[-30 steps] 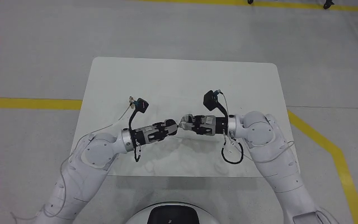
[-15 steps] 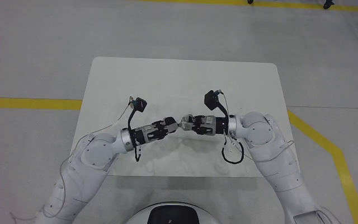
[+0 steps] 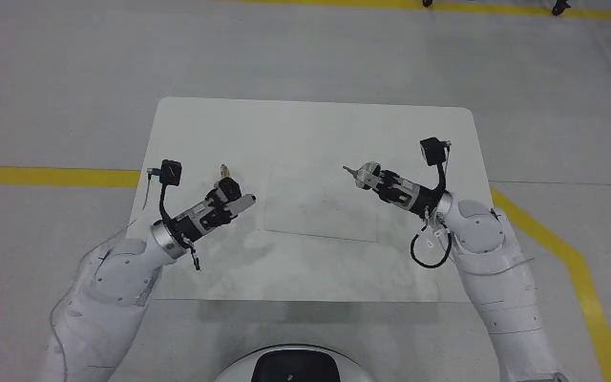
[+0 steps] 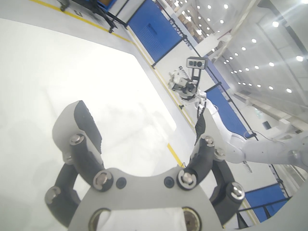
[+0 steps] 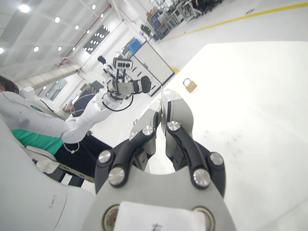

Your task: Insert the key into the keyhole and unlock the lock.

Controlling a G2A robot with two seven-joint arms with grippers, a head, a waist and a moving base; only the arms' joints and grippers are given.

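Trouble is most likely waiting at the left of the white table [image 3: 286, 124], where the brass-coloured padlock [image 5: 189, 85] is standing loose and upright with nothing bracing it. A key pushed at it in this state would probably be shoving it along the surface instead of entering the keyhole. The left gripper [image 4: 144, 123] is sitting just beside the padlock. A small body standing upright is awkward to pinch, so a misjudged approach could be knocking it aside or scraping the fingers on the tabletop. Whether the shackle is latched cannot be told from here.

Over on the right, the thin key [image 5: 161, 92] is showing only a sliver beyond the fingertips. It could be twisting or sliding back in that narrow pinch once it meets resistance or comes in off-axis.

The left arm [image 3: 181, 229] is reaching in from the near-left corner. Its forearm is angling toward the table's middle and its wrist is tilting so that it looks across at the other arm. Its fingers are spread wide with nothing between them.

The right arm [image 3: 430, 202] is coming in from the right edge and is raised off the surface. The right gripper [image 3: 365, 175] is pointing leftward and clamping the key. The two grippers are standing well apart.
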